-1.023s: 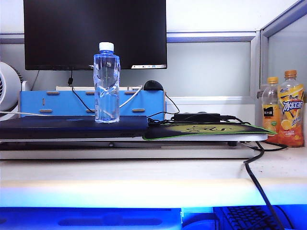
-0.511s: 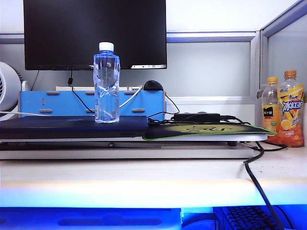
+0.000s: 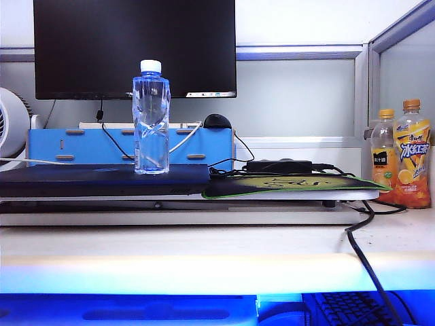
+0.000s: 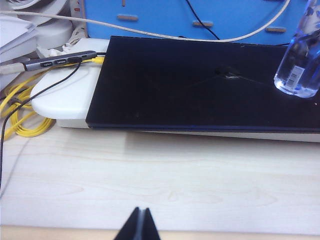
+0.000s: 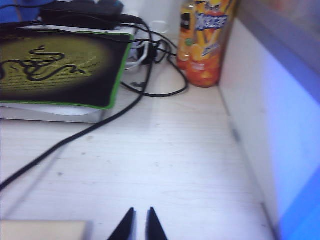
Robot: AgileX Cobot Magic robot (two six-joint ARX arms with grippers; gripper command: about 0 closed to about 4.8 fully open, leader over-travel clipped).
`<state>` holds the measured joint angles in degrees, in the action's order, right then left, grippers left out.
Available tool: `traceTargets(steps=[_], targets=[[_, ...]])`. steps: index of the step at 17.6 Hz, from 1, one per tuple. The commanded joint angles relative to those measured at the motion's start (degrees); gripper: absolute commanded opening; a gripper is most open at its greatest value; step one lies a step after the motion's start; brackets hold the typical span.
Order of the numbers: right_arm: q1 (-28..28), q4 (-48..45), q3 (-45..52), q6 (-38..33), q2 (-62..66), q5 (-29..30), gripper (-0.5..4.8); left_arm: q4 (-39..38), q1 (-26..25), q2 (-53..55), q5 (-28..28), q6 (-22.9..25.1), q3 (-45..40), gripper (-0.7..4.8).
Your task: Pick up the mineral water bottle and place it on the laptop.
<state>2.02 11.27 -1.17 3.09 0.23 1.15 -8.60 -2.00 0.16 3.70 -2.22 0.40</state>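
Pale wooden desk (image 4: 165, 180) filling foreground. Mineral water bottle (image 3: 151, 119) standing upright on laptop (image 3: 102, 180). Left gripper (image 4: 140, 225) resting over bare desk, fingertips pressed together, empty. Right gripper (image 5: 138, 225) hanging near mouse mat (image 5: 60, 67), nearly closed, empty. Placement looking finished; keeping clear of bottle advisable.

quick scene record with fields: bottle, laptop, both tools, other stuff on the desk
bottle: mineral water bottle upright on the laptop, nothing gripping it
laptop: laptop closed, flat, on a white stand
left tool: left tool shut, over bare desk in front of the laptop, holding nothing
right tool: right tool nearly shut, empty, over the desk near the mouse mat
other: orange drink bottles far right, monitor behind
task status: bottle looks placed
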Motion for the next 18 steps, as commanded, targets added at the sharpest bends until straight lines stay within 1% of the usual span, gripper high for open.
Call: traceTargets(steps=[1, 5, 9, 18], targets=[[-2.2, 0.5, 0.2, -0.5, 0.0, -0.1, 0.44, -0.1, 0.0, -0.1, 0.2, 0.1, 0.0, -0.02], [-3.5, 0.5, 0.2, -0.5, 0.0, -2.1, 0.44, -0.1, 0.0, -0.1, 0.2, 0.1, 0.0, -0.02], [-3.5, 0.5, 0.2, -0.5, 0.0, -1.3, 0.45, -0.1, 0.0, -0.1, 0.2, 0.1, 0.0, -0.02], [-3.5, 0.4, 0.2, -0.5, 0.0, -1.4, 0.45, -0.1, 0.0, -0.1, 0.2, 0.1, 0.0, -0.02]])
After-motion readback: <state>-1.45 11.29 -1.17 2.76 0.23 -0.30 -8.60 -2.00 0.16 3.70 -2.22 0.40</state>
